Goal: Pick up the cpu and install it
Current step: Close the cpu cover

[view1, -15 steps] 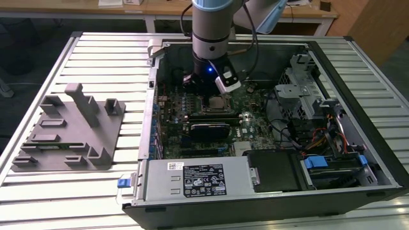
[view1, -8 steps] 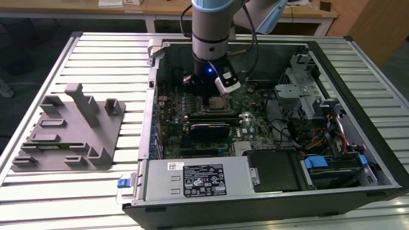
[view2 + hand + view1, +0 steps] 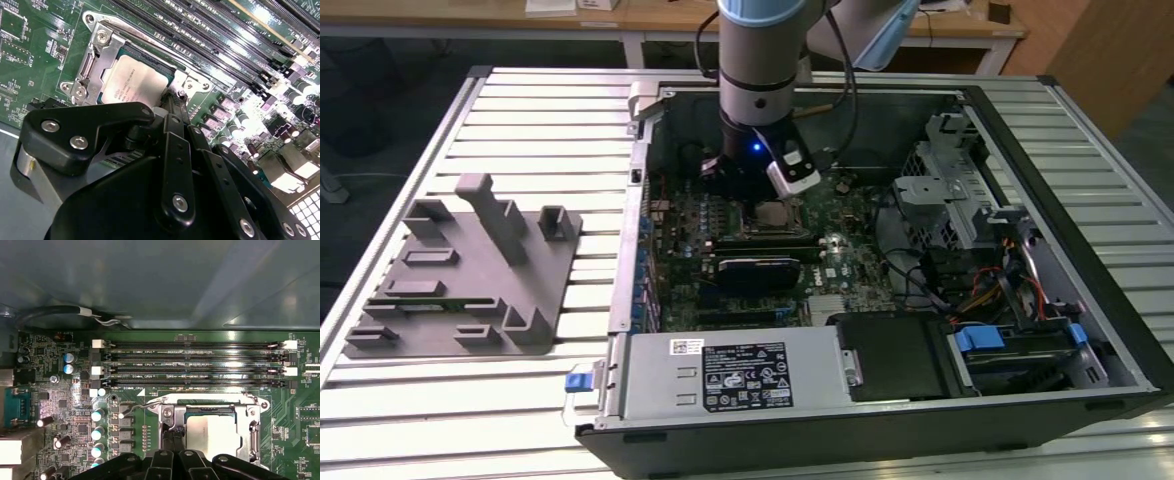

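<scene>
As the exterior view reads from its left, the slatted bench point(image 3: 400, 150) first carries a grey moulded holder point(image 3: 467, 270), well apart from the work. Next comes the open computer case point(image 3: 640, 180), and in its middle the arm point(image 3: 761, 60) reaches straight down over the motherboard point(image 3: 861, 268). The claw point(image 3: 765, 195) hangs just above the socket frame point(image 3: 95, 55). Its fingers point(image 3: 166, 440) are drawn narrow, close together, with nothing between them, so it holds nothing. The cpu point(image 3: 132, 80) lies flat inside the frame, silver top up, just beside the fingertips. In the second wrist view the tips stand at its edge, though whether they touch it I cannot tell. Past the socket run the memory slots point(image 3: 195, 365), and at the exterior view's right sit the drive cage point(image 3: 947, 190) and a bundle of cables point(image 3: 987, 290).

By my reading, the pick-up and the placing are done — the chip sits square in its seat. Whether the frame is latched down over it does not show, so that much I would leave open.
</scene>
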You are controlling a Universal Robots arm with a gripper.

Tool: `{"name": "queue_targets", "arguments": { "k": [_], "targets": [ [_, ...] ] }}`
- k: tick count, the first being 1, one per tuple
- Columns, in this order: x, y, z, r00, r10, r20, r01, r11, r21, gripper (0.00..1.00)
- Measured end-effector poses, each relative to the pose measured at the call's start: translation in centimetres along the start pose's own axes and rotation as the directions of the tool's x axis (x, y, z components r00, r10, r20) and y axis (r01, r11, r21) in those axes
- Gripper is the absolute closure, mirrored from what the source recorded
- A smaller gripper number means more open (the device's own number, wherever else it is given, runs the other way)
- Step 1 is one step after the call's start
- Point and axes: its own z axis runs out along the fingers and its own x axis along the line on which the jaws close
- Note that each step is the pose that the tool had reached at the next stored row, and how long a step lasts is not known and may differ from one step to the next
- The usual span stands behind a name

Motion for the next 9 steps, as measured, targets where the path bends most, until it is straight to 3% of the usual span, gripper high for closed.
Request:
{"name": "queue_targets", "arguments": {
  "k": [9],
  "targets": [
    [0.05,0.0,0.0,1.0,0.0,0.0,0.0,1.0,-0.0003,0.89]
  ]
}}
